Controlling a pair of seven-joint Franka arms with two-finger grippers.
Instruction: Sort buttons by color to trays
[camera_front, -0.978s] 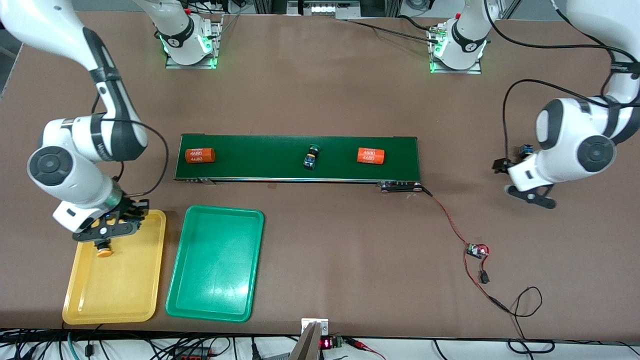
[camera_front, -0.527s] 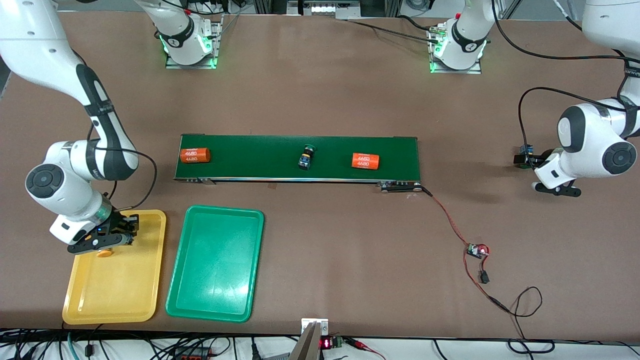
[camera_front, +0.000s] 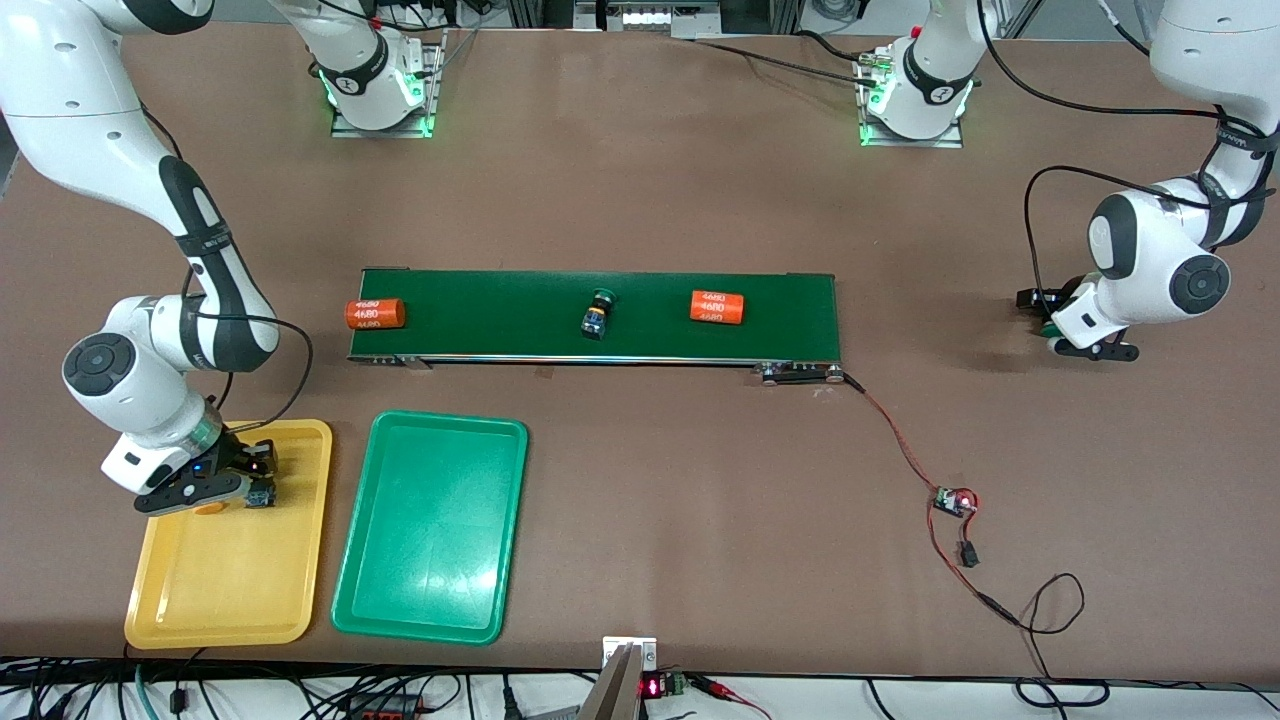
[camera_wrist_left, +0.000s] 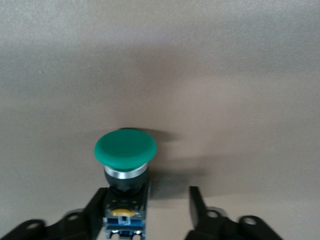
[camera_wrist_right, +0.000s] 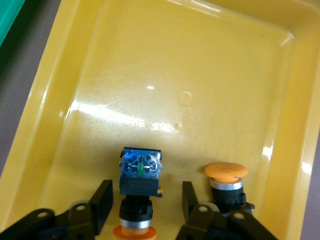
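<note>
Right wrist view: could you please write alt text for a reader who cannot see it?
Two yellow-orange buttons lie in the yellow tray; the right gripper has open fingers on either side of one, the other just beside them.

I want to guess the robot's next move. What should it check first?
1. Right pincer open over the yellow tray: ok.
2. Both yellow buttons in the yellow tray: ok.
3. Left pincer shut on the standing green button: not ok; open, one finger apart.
4. Green tray has a green button: not ok, none.
5. Second green button off the belt: not ok, it lies there.
</note>
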